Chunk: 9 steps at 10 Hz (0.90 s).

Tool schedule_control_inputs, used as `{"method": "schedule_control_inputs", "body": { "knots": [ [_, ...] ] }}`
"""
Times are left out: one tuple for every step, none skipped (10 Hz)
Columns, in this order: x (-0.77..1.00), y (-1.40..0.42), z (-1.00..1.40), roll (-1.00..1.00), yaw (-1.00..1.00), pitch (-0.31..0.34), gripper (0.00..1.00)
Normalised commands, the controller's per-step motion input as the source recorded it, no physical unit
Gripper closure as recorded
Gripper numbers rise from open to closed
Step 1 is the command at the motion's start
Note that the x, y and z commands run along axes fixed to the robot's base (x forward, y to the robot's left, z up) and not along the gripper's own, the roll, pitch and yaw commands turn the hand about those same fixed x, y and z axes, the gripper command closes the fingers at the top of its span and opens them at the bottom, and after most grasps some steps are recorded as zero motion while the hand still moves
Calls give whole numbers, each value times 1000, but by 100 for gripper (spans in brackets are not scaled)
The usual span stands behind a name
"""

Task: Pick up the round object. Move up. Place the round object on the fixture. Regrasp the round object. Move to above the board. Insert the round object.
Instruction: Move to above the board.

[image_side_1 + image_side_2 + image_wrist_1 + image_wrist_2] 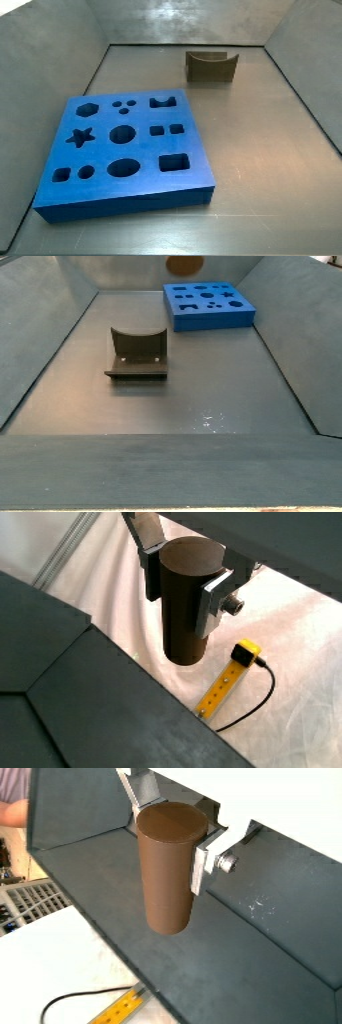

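The gripper [171, 848] clamps its silver fingers [218, 600] on the brown peg [166, 868] in both wrist views, holding it tilted above the grey bin wall. In a side view only the peg's end [183, 263] shows, at 12 o'clock at the frame edge. The blue board [124, 153] lies flat on the bin floor. The fixture [211, 66] stands at its 1 o'clock, well apart. A yellow bracket with a cable lies outside the bin.
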Motion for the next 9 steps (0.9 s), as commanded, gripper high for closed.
{"method": "schedule_control_inputs", "body": {
  "knots": [
    [-99, -1000, -193, -1000, -32, -17, 100],
    [-91, -1000, -222, -1000, -31, -21, 100],
    [-91, -1000, -217, -1000, -27, -20, 100],
    [-89, -1000, -216, -1000, -29, -18, 100],
    [-90, -1000, -210, -1000, -30, -15, 100],
    [-88, -1000, -208, -1000, -27, -14, 100],
    [-85, -1000, -210, -1000, -29, -10, 100],
    [-83, -1000, -209, -1000, -28, -7, 100],
    [-74, -1000, -206, -1000, -26, -4, 100]
  ]
}}
